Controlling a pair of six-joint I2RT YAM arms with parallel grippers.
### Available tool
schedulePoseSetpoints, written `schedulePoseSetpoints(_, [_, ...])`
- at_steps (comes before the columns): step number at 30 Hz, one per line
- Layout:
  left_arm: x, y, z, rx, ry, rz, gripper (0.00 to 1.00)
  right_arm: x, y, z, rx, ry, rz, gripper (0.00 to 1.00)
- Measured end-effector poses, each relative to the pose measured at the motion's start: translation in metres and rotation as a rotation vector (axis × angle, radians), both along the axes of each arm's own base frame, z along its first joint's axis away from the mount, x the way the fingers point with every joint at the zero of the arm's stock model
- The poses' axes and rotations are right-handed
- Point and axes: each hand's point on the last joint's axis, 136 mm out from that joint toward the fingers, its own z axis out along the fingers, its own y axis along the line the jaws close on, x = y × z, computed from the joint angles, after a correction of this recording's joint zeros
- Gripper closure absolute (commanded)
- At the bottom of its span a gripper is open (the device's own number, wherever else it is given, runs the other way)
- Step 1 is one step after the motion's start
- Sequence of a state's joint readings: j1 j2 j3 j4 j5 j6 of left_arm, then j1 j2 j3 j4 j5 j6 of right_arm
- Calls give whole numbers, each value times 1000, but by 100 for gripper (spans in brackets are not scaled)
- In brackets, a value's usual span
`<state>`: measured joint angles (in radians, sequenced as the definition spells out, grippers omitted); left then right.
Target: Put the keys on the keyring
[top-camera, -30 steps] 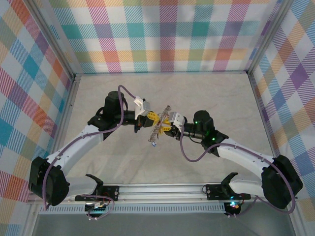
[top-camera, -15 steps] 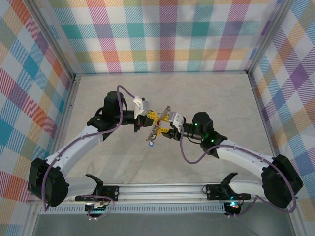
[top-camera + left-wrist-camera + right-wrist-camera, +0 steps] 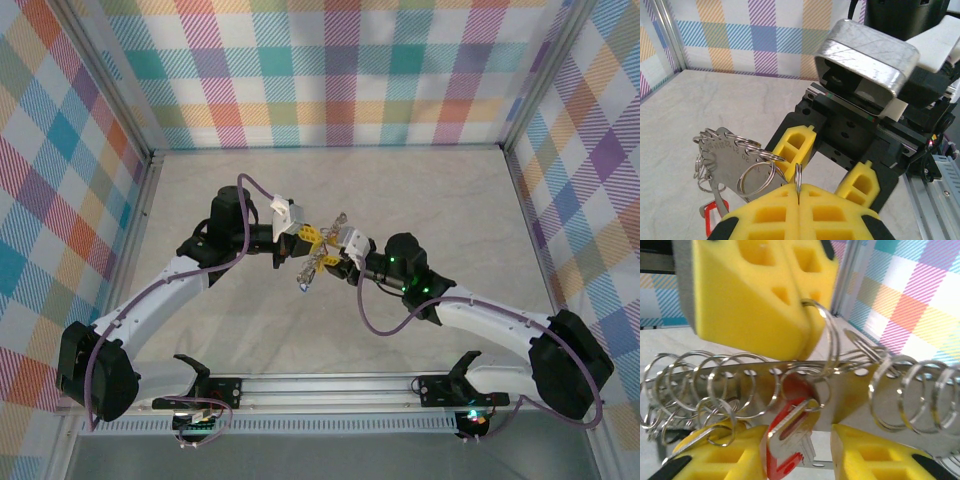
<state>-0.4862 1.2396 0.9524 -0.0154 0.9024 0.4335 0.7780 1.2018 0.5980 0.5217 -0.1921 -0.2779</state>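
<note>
Risk: red key (image 3: pixel 787 440) could slide off sideways rather than thread on. It sits loosely between the fingers of the right gripper (image 3: pixel 797 452), which stand apart with a gap beside the blade.
Snag risk: the spare rings (image 3: pixel 715 385) crowding the metal plate (image 3: pixel 855 385) could catch the key, or take it in place of the intended ring.
Holding side: left gripper (image 3: pixel 797 195) is closed, its yellow pads pinching the thin keyring (image 3: pixel 797 176) on edge, low centre of the left wrist view.
Key to tool: lower centre of the right wrist view, just under the plate; I cannot tell whether it touches either finger.
Bundle: held above the table (image 3: pixel 430 190), mid-frame from overhead.
</note>
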Motion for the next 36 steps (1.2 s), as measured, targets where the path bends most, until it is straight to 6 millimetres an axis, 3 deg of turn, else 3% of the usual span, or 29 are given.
schedulePoseSetpoints(11, [2,1,-3,5,-3,13,100,4,-7,-5,-49,-20,-40,95])
schedulePoseSetpoints(29, [-1,7,-20,66,13,12,100,-3,-11,7,-202,-89,15,100])
schedulePoseSetpoints(36, [-3,9,-23,80,11,4,100,-2,-11,25,-271,-142,50,100])
